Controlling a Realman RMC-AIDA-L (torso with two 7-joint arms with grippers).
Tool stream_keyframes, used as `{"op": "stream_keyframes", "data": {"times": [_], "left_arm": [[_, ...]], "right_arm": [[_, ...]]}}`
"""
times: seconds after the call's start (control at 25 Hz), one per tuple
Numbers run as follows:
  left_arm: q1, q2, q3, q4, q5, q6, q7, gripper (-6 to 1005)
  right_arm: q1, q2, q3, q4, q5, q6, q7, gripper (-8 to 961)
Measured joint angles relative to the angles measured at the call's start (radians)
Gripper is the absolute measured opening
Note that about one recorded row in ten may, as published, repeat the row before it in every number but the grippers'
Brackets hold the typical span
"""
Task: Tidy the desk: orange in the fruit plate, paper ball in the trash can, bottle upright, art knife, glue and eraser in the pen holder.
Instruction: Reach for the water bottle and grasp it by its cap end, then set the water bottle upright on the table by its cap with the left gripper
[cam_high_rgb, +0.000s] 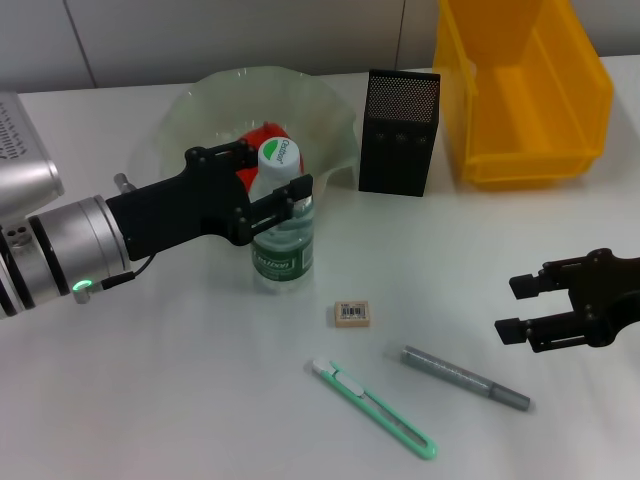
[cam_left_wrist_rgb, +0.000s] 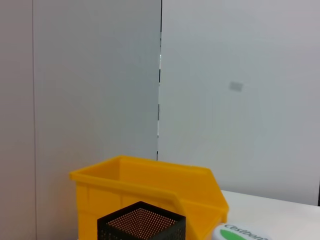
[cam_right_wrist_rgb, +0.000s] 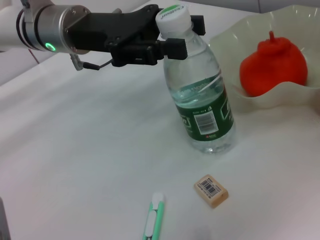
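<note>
The water bottle (cam_high_rgb: 283, 225) stands upright at mid-desk, just in front of the fruit plate (cam_high_rgb: 200, 100), where the orange (cam_high_rgb: 262, 140) already sits. The left gripper (cam_high_rgb: 288, 192) reaches in from the left, its fingers still open around the bottle's neck just under the white-and-green cap.

The right gripper (cam_high_rgb: 512, 307) hovers at the right with its fingers spread and empty. The grey glue pen (cam_high_rgb: 465, 377) lies just left of it, its long axis slanting near-right. The small tan eraser (cam_high_rgb: 352, 313) and the mint-green art knife (cam_high_rgb: 371, 408) lie further left. So the right arm looks better placed for these.

The black mesh pen holder (cam_high_rgb: 398, 133) stands at the far side, beside the yellow plastic bin (cam_high_rgb: 520, 90). The bottle is clear ribbed plastic with a green label.
</note>
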Motion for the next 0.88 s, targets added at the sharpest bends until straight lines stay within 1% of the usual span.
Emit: {"op": "stream_keyframes", "data": {"times": [0.24,0.32,0.44,0.6,0.72,0.88], "left_arm": [[0.000,0.000,-0.004,0.001,0.000,0.020,-0.007,557],[0.000,0.002,-0.005,0.008,-0.006,0.055,-0.022,489],[0.011,0.006,-0.003,0.035,-0.010,0.086,-0.053,443],[0.066,0.008,0.007,0.127,-0.005,0.125,-0.118,444],[0.100,0.009,0.025,0.154,-0.004,0.135,-0.148,444],[0.117,0.010,0.027,0.156,-0.004,0.135,-0.143,443]], "right_arm": [[-0.003,0.000,0.000,0.003,-0.001,0.001,0.000,707],[-0.002,0.000,0.000,0.010,-0.001,0.001,0.000,707],[-0.001,0.001,0.000,0.012,-0.001,-0.002,0.000,707],[0.000,0.000,0.000,0.011,-0.001,-0.005,0.000,707],[0.003,0.000,-0.003,0.010,-0.001,-0.003,0.000,707],[0.010,0.000,-0.006,0.012,-0.001,-0.003,0.000,706]]}}
